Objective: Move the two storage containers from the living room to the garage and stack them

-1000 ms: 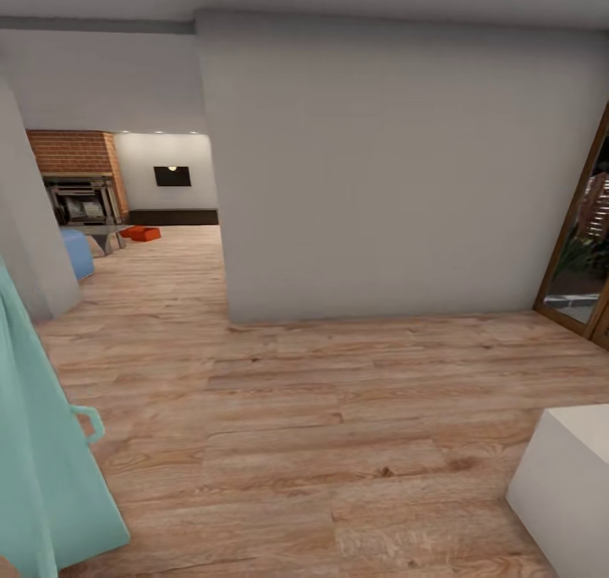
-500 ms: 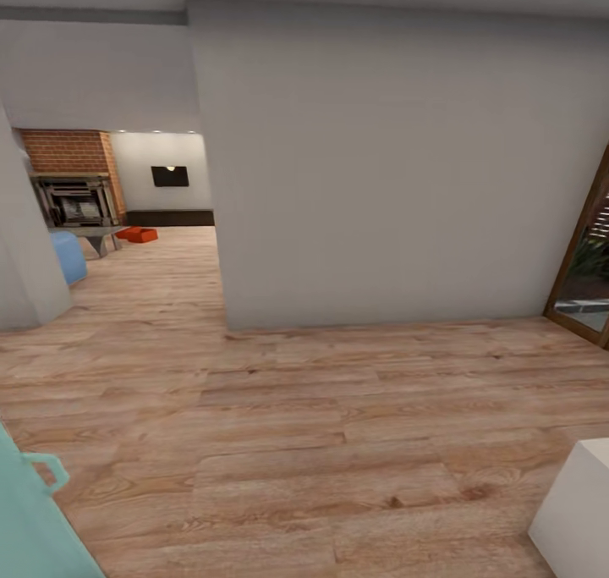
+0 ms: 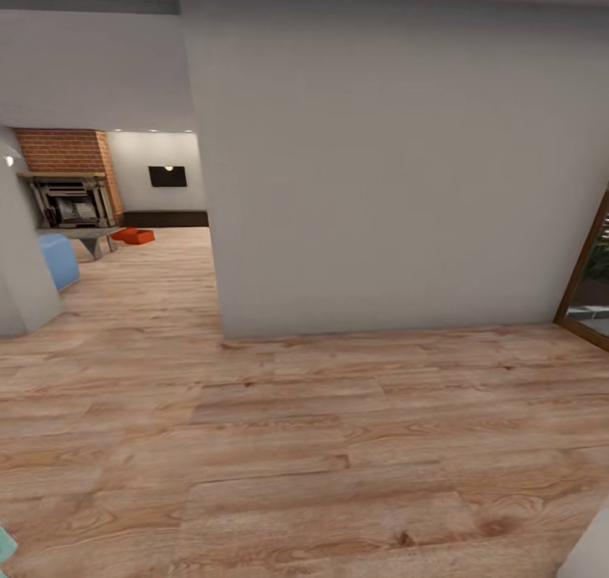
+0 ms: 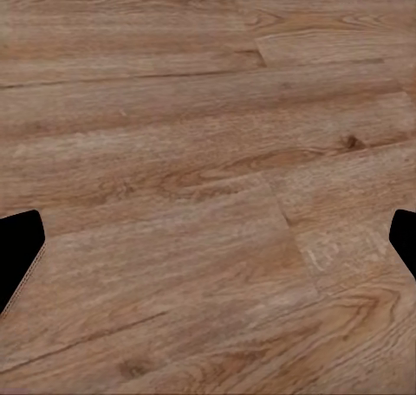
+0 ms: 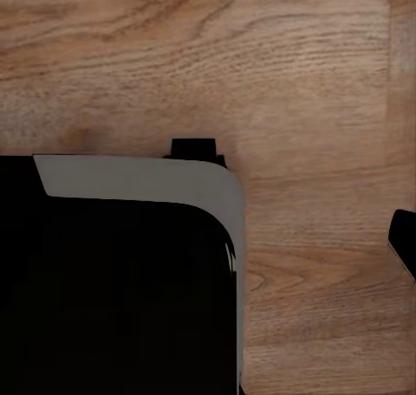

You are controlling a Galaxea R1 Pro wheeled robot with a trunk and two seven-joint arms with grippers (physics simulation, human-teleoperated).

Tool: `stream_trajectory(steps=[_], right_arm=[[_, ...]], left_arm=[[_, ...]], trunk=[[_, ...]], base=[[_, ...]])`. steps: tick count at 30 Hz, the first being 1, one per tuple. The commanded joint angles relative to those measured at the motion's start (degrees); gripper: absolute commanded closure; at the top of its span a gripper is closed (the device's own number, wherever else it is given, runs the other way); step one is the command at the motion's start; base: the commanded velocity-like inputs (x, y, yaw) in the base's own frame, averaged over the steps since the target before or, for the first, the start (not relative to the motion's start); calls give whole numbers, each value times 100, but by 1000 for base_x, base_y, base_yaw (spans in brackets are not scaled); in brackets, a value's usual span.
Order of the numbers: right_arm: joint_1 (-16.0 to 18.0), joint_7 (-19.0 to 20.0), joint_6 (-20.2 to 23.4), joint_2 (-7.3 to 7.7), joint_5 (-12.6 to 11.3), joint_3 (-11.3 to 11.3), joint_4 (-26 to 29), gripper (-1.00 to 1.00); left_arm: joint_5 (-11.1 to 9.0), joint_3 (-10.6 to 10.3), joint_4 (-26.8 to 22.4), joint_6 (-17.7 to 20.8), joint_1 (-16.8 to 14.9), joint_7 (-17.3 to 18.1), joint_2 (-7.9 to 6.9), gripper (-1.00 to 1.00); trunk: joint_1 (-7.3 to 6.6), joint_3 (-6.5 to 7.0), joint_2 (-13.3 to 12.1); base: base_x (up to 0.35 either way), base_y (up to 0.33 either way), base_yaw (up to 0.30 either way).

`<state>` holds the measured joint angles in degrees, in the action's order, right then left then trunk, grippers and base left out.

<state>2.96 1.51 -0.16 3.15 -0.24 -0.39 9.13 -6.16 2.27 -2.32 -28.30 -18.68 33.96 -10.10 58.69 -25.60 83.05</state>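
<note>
Since a second ago the camera has moved forward, sliding the teal door out of view. Both orange containers (image 3: 135, 235) sit far off beside the fireplace (image 3: 72, 201), untouched. Left gripper (image 4: 208, 248) fingers are spread; the right's I cannot tell.

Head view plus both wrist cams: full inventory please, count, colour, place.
storage containers: orange-red patch, count unclear, far left on the living room floor
fireplace: 1, red brick, far left
sofa: 1, blue, left edge by the wall corner
table: 1, grey, before the fireplace
TV: 1, black, far wall
wall: 1, pale grey, centre
wood floor: light planks, foreground
door frame: 1, brown, right edge
left gripper: dark fingertips spread wide, above planks
right gripper: one fingertip visible, state unclear
</note>
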Motion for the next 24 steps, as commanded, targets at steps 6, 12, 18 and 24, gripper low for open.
stream_trajectory(steps=[6, 12, 18, 24], right_arm=[[2, 16, -2, 1, -2, -5, 1, -100], [2, 16, -2, 1, -2, -5, 1, -100], [2, 16, -2, 1, -2, -5, 1, -100], [2, 16, -2, 1, -2, -5, 1, -100]], left_arm=[[-52, 19, 7, 17, -4, 58, -1, -100], [-52, 19, 8, 17, -4, 58, -1, -100], [-52, 19, 5, 17, -4, 58, -1, -100], [-52, 19, 6, 17, -4, 58, -1, -100]], trunk=[[3, -6, 3], [3, -6, 3], [3, -6, 3], [3, -6, 3]], base=[[347, 0, 0], [347, 0, 0], [347, 0, 0], [347, 0, 0]])
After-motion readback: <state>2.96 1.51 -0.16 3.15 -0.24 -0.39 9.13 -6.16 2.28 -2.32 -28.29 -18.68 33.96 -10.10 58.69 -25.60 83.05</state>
